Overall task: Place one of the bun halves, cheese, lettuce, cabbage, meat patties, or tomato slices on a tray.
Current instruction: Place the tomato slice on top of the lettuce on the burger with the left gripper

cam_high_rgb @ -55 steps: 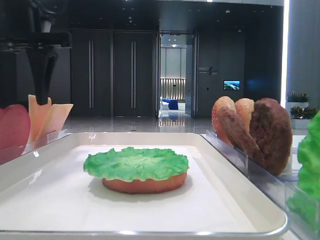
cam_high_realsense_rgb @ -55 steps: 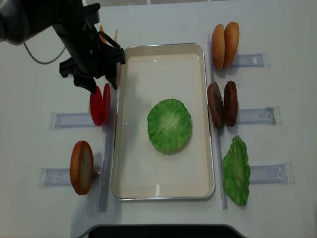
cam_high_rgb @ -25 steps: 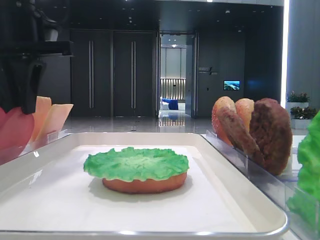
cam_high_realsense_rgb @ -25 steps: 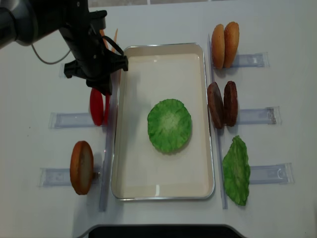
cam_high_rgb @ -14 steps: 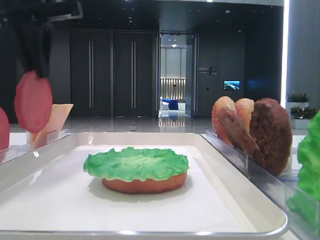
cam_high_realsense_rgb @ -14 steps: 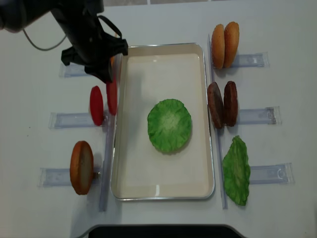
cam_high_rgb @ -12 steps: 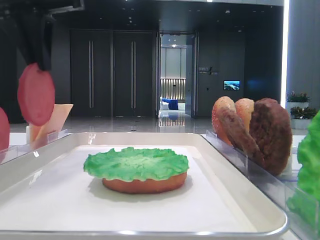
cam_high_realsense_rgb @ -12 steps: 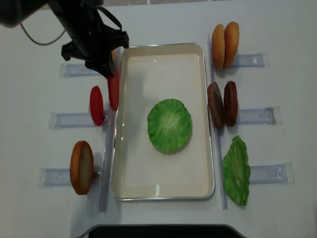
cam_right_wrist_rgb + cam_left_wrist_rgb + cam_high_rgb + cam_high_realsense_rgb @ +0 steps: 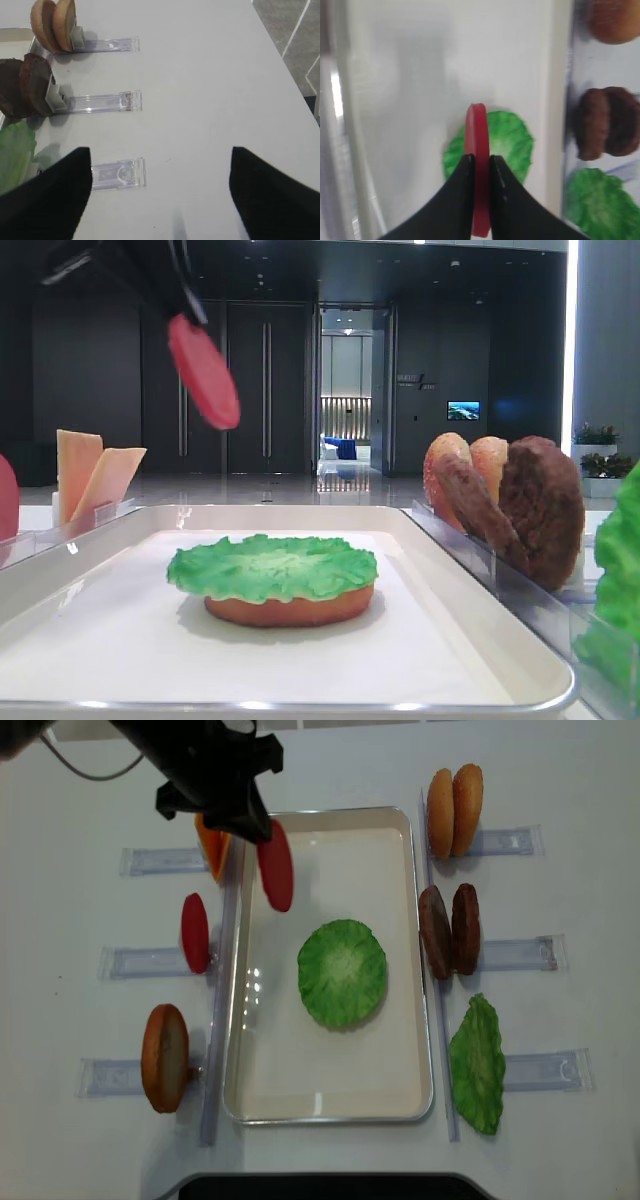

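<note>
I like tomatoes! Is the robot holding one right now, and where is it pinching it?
Yes. The left gripper is shut on a tomato slice, pinching its flat faces near one edge, above the tray.

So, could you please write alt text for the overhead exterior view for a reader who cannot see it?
The left gripper holds a red tomato slice on edge above the white tray, where a lettuce leaf lies. Beside the tray, holders carry another tomato slice, bun halves, meat patties and lettuce.

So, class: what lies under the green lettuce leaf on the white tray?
Under the lettuce on the tray an orange-tan bun half shows at its edge; the bun's top is covered by the leaf.
</note>
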You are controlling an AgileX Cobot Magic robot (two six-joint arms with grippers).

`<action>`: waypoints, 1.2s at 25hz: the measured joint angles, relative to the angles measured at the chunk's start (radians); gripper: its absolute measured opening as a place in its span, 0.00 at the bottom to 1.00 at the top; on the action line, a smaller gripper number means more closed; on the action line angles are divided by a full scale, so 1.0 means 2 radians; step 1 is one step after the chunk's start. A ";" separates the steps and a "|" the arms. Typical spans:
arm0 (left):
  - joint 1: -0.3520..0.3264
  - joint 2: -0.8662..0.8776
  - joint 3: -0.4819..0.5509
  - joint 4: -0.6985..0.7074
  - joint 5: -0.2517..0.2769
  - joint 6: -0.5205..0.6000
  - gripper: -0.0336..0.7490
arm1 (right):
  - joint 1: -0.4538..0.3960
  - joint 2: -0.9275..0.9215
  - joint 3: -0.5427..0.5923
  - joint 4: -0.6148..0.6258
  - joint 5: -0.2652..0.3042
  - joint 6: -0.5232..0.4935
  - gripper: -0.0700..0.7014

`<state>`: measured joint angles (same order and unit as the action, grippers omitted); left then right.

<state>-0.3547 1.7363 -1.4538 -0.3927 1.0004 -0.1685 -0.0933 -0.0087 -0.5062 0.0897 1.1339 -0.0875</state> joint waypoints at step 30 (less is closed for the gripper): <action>-0.080 -0.008 0.124 -0.123 -0.099 0.099 0.10 | 0.000 0.000 0.000 0.000 0.000 0.000 0.79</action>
<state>-0.5147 1.7211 -1.2064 -0.6394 0.8023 0.0290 -0.0933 -0.0087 -0.5062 0.0897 1.1339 -0.0875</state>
